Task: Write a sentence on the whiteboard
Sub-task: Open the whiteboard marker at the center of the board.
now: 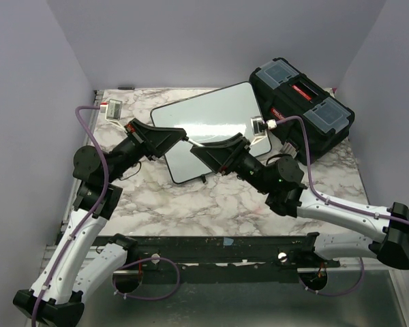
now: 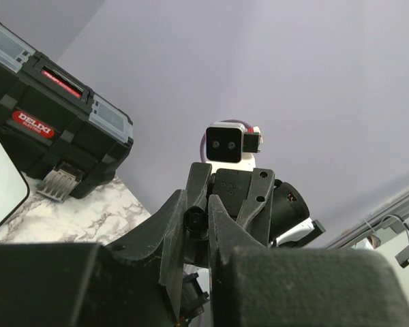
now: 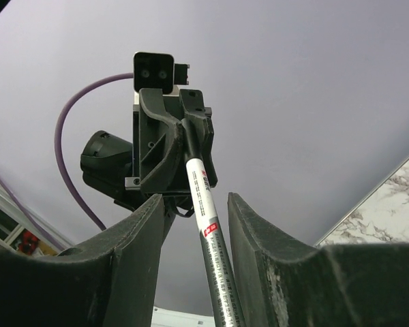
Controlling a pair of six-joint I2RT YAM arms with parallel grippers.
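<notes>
The whiteboard (image 1: pixel 215 112) lies tilted on the marble table, its visible surface blank white; the sentence is not in view. Above the board's near edge, a white-barrelled marker (image 1: pixel 196 142) spans the gap between my two grippers. My left gripper (image 1: pixel 179 135) is shut on the marker's black end (image 2: pixel 195 219). My right gripper (image 1: pixel 208 148) faces it from the right. In the right wrist view the marker's barrel (image 3: pixel 208 228) runs between the right gripper's (image 3: pixel 195 199) fingers, with a gap on each side, so that gripper is open. A corner of the whiteboard (image 2: pixel 0 184) shows at the left of the left wrist view.
A black toolbox (image 1: pixel 303 107) with a red label stands at the back right, touching the whiteboard's right corner; it also shows in the left wrist view (image 2: pixel 54 126). Purple-grey walls close in the table on three sides. Cables trail from both wrists.
</notes>
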